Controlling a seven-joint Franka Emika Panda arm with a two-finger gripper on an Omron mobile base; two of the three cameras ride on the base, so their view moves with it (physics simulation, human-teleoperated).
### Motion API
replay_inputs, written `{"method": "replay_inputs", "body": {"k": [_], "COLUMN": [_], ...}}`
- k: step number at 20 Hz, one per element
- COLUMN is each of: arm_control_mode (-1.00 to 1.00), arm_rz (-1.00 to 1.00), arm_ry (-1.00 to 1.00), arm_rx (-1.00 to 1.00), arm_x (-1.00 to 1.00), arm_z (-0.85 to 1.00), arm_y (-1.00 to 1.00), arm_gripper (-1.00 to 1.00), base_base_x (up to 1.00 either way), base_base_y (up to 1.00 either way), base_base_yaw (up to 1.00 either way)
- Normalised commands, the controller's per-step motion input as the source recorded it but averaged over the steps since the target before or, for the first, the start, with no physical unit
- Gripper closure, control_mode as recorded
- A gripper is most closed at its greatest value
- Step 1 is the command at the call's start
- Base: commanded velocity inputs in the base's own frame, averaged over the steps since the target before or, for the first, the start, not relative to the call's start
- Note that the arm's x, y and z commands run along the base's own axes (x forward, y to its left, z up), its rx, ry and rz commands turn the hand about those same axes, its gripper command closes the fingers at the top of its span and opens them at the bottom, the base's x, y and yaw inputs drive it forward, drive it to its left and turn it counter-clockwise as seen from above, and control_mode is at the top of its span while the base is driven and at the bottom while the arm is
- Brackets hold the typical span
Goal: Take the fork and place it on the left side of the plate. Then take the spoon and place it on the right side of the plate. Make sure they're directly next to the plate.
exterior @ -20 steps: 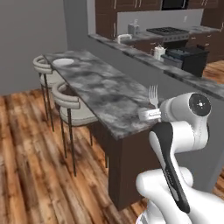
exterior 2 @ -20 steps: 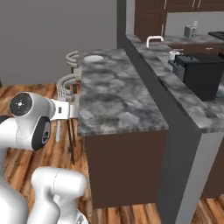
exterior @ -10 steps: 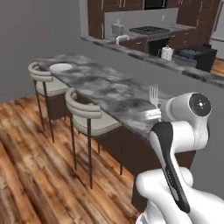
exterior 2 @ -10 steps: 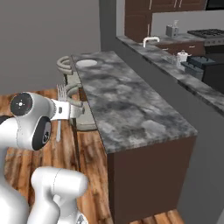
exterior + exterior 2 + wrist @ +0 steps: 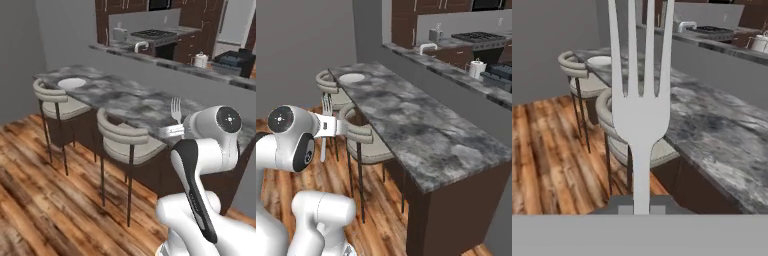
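Silver-grey and upright, the fork (image 5: 639, 95) stands tines-up in the gripper (image 5: 172, 131), whose jaws are pinched tight on its thin handle; in the hand view the tines rise right through the middle of the picture. In the left base view the fork (image 5: 175, 111) shows above the white wrist, held in the air on the stool side of the marble counter (image 5: 135, 102), well short of the plate (image 5: 71, 83).

That plate is the landmark: it lies at the far end of the counter, close to the edge, above the farther of the two stools (image 5: 55, 97). The nearer stool (image 5: 125, 135) stands between the arm and the plate. In the right base view the plate (image 5: 352, 78) again sits at the counter's distant end, with the gripper (image 5: 331, 125) and fork (image 5: 325, 107) well apart from it. I cannot make out the spoon on the counter.

The step in hand looks like the carry of the fork toward the plate. The next move calls for closing that gap along the counter, bringing the fork down flat, and releasing it directly beside the plate's left rim without nudging the plate.
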Motion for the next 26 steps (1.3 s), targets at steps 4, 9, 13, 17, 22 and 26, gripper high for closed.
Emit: {"method": "replay_inputs", "body": {"k": [4, 9, 13, 17, 22, 26], "arm_control_mode": [1.0, 1.0, 1.0, 1.0, 1.0, 1.0], "arm_rz": [0.0, 0.0, 0.0, 0.0, 0.0, 0.0], "arm_ry": [0.0, 0.0, 0.0, 0.0, 0.0, 0.0], "arm_rx": [0.0, 0.0, 0.0, 0.0, 0.0, 0.0], "arm_x": [0.0, 0.0, 0.0, 0.0, 0.0, 0.0], "arm_z": [0.0, 0.0, 0.0, 0.0, 0.0, 0.0], "arm_y": [0.0, 0.0, 0.0, 0.0, 0.0, 0.0], "arm_gripper": [1.0, 1.0, 1.0, 1.0, 1.0, 1.0], "base_base_x": [0.34, 0.37, 0.38, 0.39, 0.39, 0.39], "base_base_y": [1.0, 1.0, 1.0, 1.0, 1.0, 1.0], "base_base_yaw": [-0.31, -0.32, -0.33, -0.34, -0.34, -0.34]}}
